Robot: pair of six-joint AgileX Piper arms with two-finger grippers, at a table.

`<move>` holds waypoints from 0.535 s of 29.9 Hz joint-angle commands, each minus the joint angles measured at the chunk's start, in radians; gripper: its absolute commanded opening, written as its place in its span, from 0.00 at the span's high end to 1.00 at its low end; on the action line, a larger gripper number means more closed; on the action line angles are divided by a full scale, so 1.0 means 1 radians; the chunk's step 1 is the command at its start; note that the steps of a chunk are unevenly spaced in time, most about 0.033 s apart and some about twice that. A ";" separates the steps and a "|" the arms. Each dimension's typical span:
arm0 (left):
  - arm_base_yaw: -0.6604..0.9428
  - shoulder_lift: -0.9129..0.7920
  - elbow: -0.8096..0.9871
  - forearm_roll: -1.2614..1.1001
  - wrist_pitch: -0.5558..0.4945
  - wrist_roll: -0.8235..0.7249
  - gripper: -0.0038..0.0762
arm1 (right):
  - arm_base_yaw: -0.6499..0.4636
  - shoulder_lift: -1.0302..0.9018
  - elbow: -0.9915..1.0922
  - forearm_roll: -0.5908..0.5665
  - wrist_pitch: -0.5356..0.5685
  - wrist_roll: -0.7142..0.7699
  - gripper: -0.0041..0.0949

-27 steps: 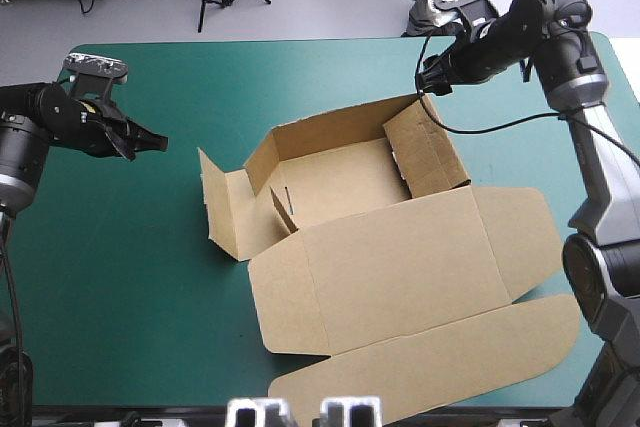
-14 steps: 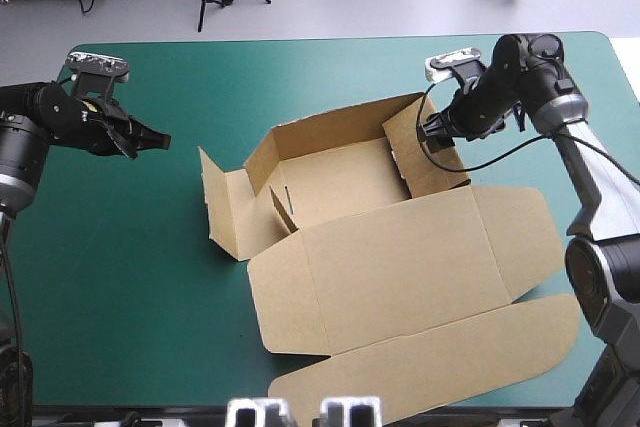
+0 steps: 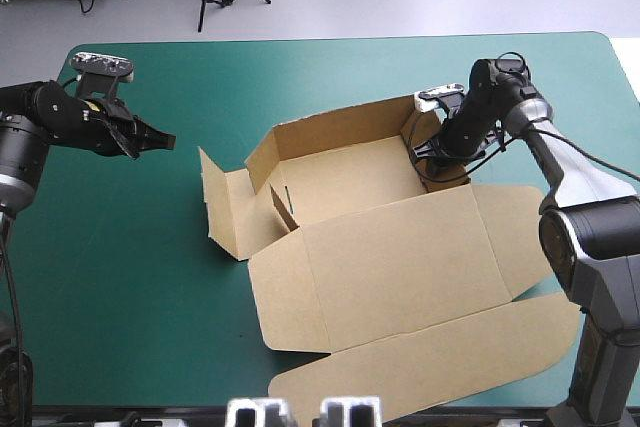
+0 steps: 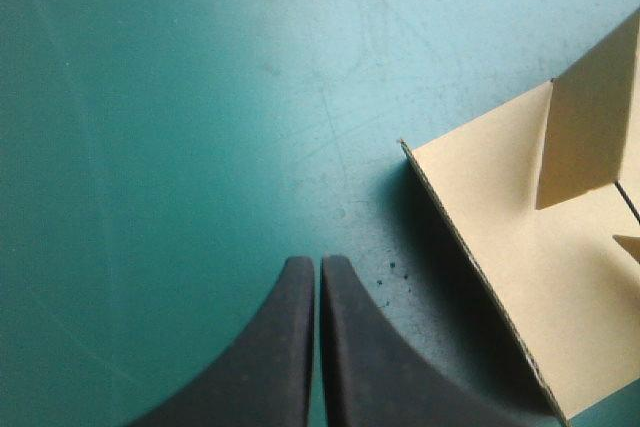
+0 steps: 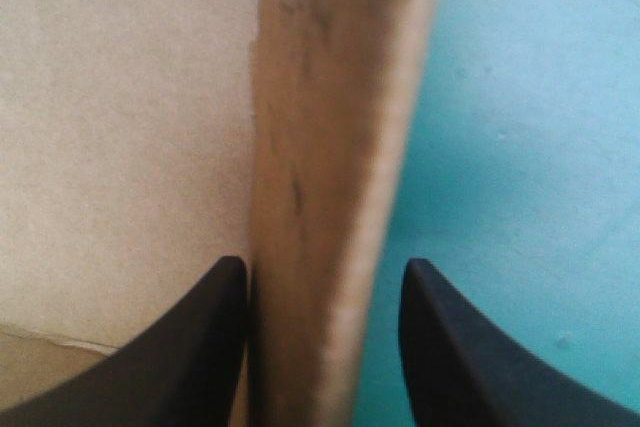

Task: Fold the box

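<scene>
High view | right gripper [image 3: 426,155] agape astride box [image 3: 340,185] wall | left gripper [image 3: 163,137] closed, empty

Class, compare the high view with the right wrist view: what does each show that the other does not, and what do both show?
High view only: the whole box, its lid flat toward the near edge, and the left end effector apart from it. Right wrist view only: the right end effector open, one finger on each side of the wall. Both: brown board and the teal-green cover.
</scene>
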 commanded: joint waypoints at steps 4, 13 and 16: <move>-0.001 -0.033 -0.027 -0.021 -0.052 -0.007 0.95 | 0.000 -0.061 -0.046 -0.001 0.019 -0.056 0.95; -0.001 -0.033 -0.027 0.016 -0.081 -0.039 0.94 | -0.012 -0.137 -0.223 -0.008 0.019 -0.056 0.98; 0.001 -0.033 -0.027 0.087 -0.125 -0.109 0.91 | -0.043 -0.196 -0.259 0.001 0.019 -0.056 0.98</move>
